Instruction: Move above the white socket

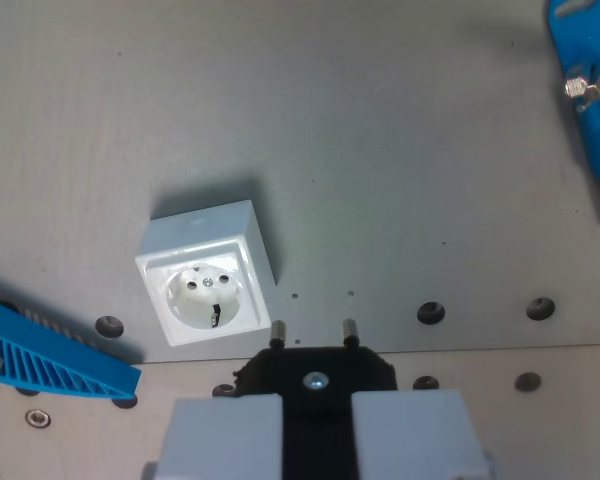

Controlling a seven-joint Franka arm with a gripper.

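Beside white socket (pixel 208 274), you see gripper (pixel 316 430) clamping black plug (pixel 315 368); socket rigid, fixed-looking: hover, don't grab.

1. White socket (pixel 208 276), glossy, with a round cream-white face.
2. Black plug (pixel 315 372) with two silver pins, held at 6 o'clock.
3. Pale grey fingers (pixel 225 435).
4. Ribbed blue piece (pixel 55 362) at 8 o'clock.
5. Blue part (pixel 585 85) at 2 o'clock.
6. Matte grey table (pixel 380 150), dotted with dark holes.

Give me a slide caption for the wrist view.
Black plug held in the jaws, pins offset toward the wrist view's right of the white socket.
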